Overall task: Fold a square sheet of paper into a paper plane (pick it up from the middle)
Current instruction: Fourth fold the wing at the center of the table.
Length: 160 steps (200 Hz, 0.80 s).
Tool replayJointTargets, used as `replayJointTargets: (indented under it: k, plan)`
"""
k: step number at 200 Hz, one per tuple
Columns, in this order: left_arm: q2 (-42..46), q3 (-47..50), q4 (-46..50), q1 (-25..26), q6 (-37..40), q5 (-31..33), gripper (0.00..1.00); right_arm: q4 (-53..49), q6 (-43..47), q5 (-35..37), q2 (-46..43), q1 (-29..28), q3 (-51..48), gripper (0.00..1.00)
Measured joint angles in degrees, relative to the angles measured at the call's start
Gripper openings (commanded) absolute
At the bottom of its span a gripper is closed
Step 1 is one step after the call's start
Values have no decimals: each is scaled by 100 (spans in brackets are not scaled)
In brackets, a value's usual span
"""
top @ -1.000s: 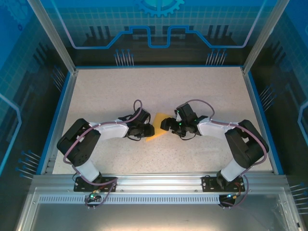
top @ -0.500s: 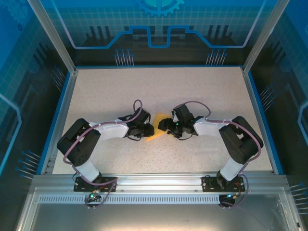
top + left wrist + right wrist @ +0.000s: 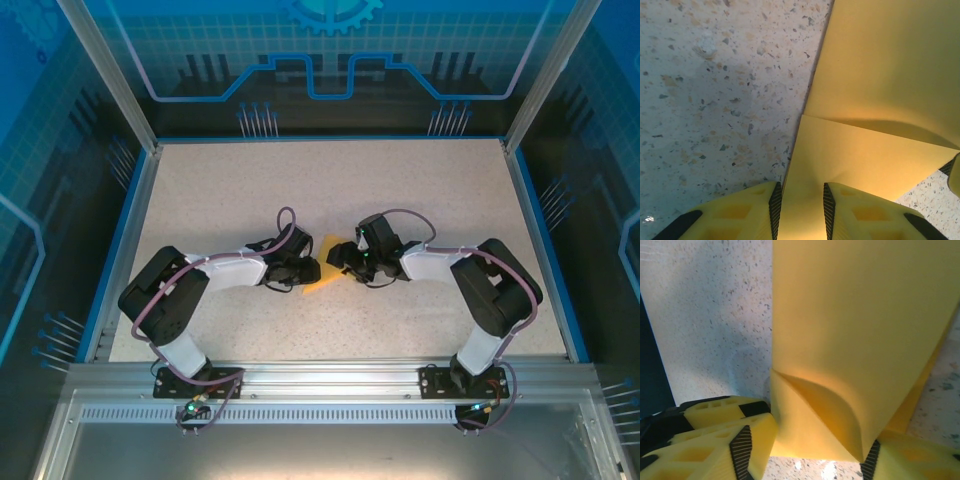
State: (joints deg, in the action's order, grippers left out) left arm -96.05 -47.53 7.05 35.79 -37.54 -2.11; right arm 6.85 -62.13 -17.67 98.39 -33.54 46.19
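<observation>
Left pincer astride creased orange-yellow paper

I have the square sheet of paper lying on the table, about at its middle and well clear of every edge. My left claw sits over the paper's left side and my right claw at its right side, the two facing each other across it.

On the left wrist view, the paper runs up between that claw's fingers, a folded layer lying on top of the sheet, bare table to the paper's left. On the right wrist view, the paper's near edge lies between the fingers, one corner curled up off the table.
</observation>
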Motion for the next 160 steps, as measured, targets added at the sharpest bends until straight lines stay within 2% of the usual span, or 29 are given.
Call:
replayJointTargets:
  k: [58,80,127,160]
  plan:
    - [35,11,20,0,-2,44,33,238,-232,2,212,-133,0,48]
    - [111,39,17,-4,-2,48,33,273,-299,2,280,-168,0,39]
    - [481,232,37,-11,0,85,37,286,-455,118,284,-184,0,10]
    - [831,378,-37,-11,37,83,40,-186,-531,428,103,-184,0,3]
